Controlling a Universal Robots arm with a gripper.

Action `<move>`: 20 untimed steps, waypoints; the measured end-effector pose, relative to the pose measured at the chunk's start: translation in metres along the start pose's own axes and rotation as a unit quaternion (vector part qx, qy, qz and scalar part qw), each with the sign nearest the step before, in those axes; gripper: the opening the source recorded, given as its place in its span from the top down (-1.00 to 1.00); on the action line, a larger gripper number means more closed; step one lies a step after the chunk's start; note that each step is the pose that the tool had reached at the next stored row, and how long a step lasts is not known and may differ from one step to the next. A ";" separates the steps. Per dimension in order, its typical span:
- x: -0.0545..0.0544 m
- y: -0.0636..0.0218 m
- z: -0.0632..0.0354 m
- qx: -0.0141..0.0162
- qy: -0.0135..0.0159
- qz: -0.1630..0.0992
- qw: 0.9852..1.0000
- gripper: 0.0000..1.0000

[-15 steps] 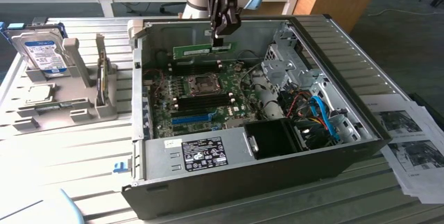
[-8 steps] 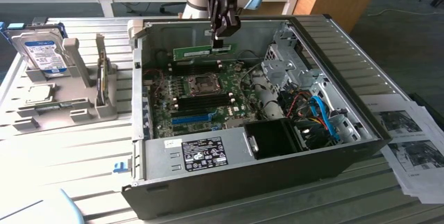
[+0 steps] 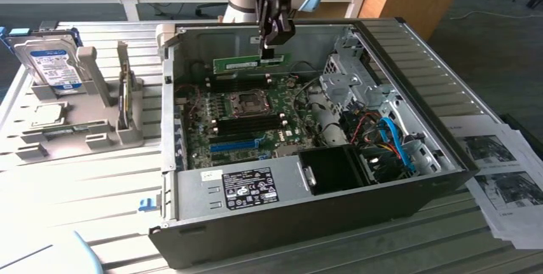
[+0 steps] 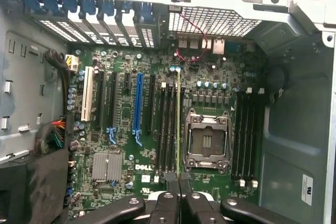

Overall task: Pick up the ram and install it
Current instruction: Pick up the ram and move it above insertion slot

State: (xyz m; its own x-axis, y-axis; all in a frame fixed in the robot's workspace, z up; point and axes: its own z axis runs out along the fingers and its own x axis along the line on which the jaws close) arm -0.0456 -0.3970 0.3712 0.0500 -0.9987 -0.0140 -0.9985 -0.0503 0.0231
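The ram [image 3: 244,64] is a thin green stick held level above the open computer case [image 3: 441,102], over the far part of the motherboard [image 3: 254,118]. My gripper [image 3: 271,48] hangs down from above and is shut on the stick's end at the exterior view's right. In the wrist view the ram [image 4: 178,124] appears edge-on as a thin pale line running out from my gripper [image 4: 179,190], above the black memory slots [image 4: 167,129] beside the CPU socket [image 4: 207,142].
A long blue slot [image 4: 138,106] lies on the board away from the socket. A silver hard drive [image 3: 53,64] stands in a grey holder at the exterior view's left. Printed papers [image 3: 505,172] lie at the right. A black shroud [image 3: 339,169] sits at the middle of the case's near side.
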 end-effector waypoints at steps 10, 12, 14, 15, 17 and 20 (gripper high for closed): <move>0.000 0.0000 0.0002 0.000 0.000 0.012 1.000 0.79; 0.000 0.0000 0.0002 0.000 0.000 0.012 1.000 0.79; 0.000 0.0000 0.0012 0.000 0.000 0.012 1.000 0.79; 0.000 0.0001 0.0017 0.000 0.000 0.012 1.000 0.79; 0.000 0.0003 0.0027 0.000 0.000 0.013 1.000 0.79; 0.000 0.0004 0.0044 0.000 0.000 0.014 1.000 0.79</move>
State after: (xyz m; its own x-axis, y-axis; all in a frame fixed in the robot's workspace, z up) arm -0.0460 -0.3973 0.3669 0.0221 -0.9997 -0.0140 -0.9995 -0.0224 0.0231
